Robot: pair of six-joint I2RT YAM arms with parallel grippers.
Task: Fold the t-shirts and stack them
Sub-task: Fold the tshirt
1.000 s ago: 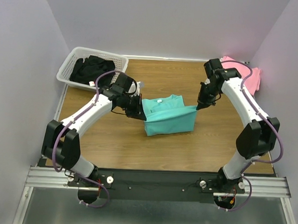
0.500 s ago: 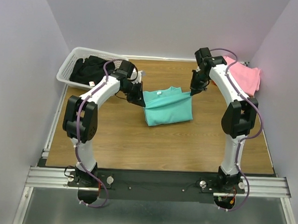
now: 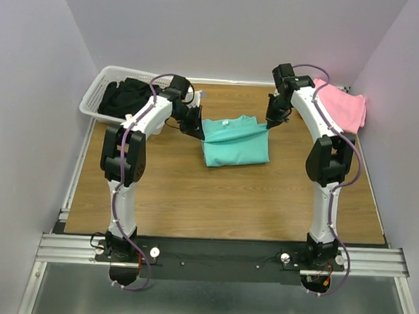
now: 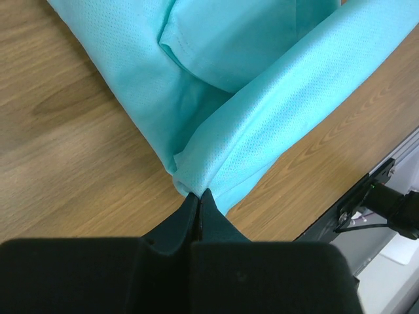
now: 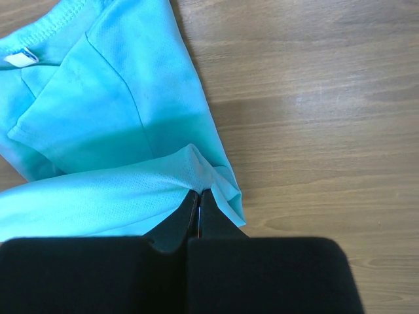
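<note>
At 10 o'clock on the wooden table [image 3: 193,191], a white slatted basket [image 3: 92,96] holds dark clothing [image 3: 132,97]. Just right of it, the left gripper [image 3: 199,132] pinches the left end of a raised fold of the turquoise t-shirt [image 3: 234,148], its fingers pressed together on the cloth, as the left wrist view shows. The shirt lies folded near the table's centre, toward 12 o'clock, neckline to the far side. A small white tag [image 5: 19,59] sits inside the collar; no writing on it can be read. At the shirt's 2 o'clock corner, the right gripper [image 3: 269,126] likewise clamps the fold's other end, lifted off the wood. A pink t-shirt [image 3: 342,108] rests at the table's 2 o'clock edge, well apart.
</note>
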